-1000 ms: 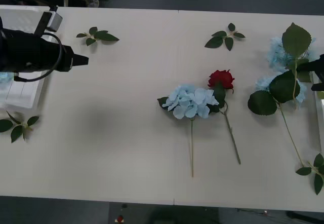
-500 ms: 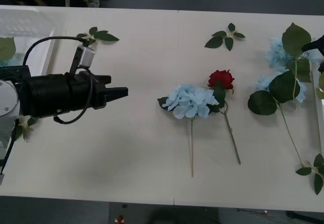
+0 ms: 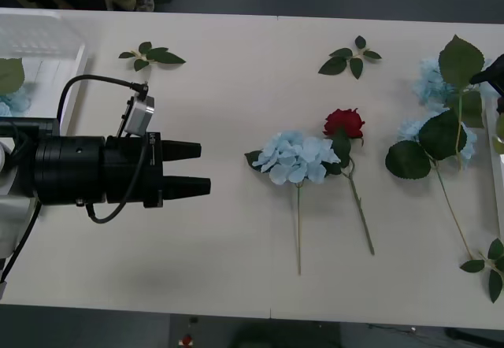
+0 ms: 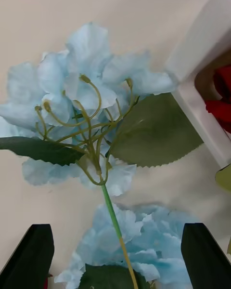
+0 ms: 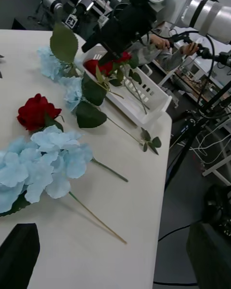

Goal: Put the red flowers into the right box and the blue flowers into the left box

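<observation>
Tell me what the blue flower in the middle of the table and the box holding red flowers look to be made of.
Blue flower: likely fabric petals, matte and papery; the thin stem looks like plastic-coated wire. Box with the red flowers: apparently white moulded plastic, smooth, with slotted walls.

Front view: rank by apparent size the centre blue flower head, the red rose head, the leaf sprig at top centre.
1. Blue flower head, clearly the broadest.
2. Leaf sprig, spread wider than the rose but thin.
3. Red rose head, compact.
The last two look close, so that order is unsure.
</observation>
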`<state>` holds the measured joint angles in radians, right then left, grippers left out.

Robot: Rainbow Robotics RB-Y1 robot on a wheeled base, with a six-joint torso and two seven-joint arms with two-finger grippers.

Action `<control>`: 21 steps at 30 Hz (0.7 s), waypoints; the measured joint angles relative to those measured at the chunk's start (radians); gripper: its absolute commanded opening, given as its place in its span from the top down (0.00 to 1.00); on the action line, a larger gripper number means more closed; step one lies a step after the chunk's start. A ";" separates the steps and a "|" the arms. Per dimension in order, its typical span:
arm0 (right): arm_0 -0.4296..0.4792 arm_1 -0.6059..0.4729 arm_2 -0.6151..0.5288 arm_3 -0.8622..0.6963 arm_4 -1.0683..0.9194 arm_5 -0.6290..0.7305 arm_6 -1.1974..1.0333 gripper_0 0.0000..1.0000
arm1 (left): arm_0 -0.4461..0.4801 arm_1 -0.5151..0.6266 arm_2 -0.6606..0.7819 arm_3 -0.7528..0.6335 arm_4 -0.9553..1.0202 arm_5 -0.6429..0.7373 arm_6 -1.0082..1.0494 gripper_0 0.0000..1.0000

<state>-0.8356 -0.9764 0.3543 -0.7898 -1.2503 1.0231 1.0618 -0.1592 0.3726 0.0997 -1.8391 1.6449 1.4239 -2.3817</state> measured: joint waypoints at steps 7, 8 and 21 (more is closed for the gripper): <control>0.000 0.054 0.013 0.063 0.008 -0.074 0.000 0.34 | 0.000 -0.053 0.001 0.000 0.034 0.018 -0.013 0.11; 0.000 0.065 0.013 0.067 0.026 -0.076 0.000 0.34 | 0.000 -0.058 0.001 0.000 0.035 0.018 -0.027 0.11; 0.000 0.169 0.013 0.069 0.111 -0.117 0.000 0.58 | 0.000 -0.062 0.001 0.000 0.073 0.018 -0.067 0.11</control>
<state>-0.8356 -0.8075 0.3676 -0.7208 -1.1394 0.9064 1.0618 -0.1592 0.3106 0.1005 -1.8393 1.7175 1.4418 -2.4491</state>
